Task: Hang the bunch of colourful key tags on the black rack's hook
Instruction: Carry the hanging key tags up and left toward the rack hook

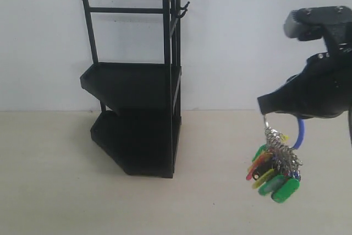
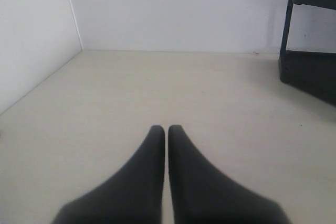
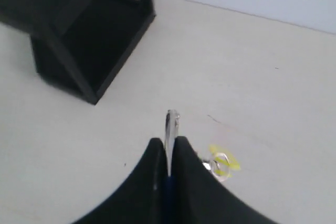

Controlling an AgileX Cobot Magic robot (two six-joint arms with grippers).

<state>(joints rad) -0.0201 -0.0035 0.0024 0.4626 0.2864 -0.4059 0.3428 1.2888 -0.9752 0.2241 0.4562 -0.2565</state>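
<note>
The colourful key tag bunch hangs in the air at the right, above the table, its blue loop curving up behind it. My right gripper is shut on the bunch's metal ring, which sticks out between the fingertips in the right wrist view; a yellow tag peeks from beside one finger. The black rack stands at centre left, well apart from the bunch. Its hook juts from the upper right corner post, empty. My left gripper is shut on nothing, well above bare table.
A white wall rises behind the rack. The pale wooden table spreads around it. The rack's lower tray and post edge into the left wrist view, and its base shows in the right wrist view.
</note>
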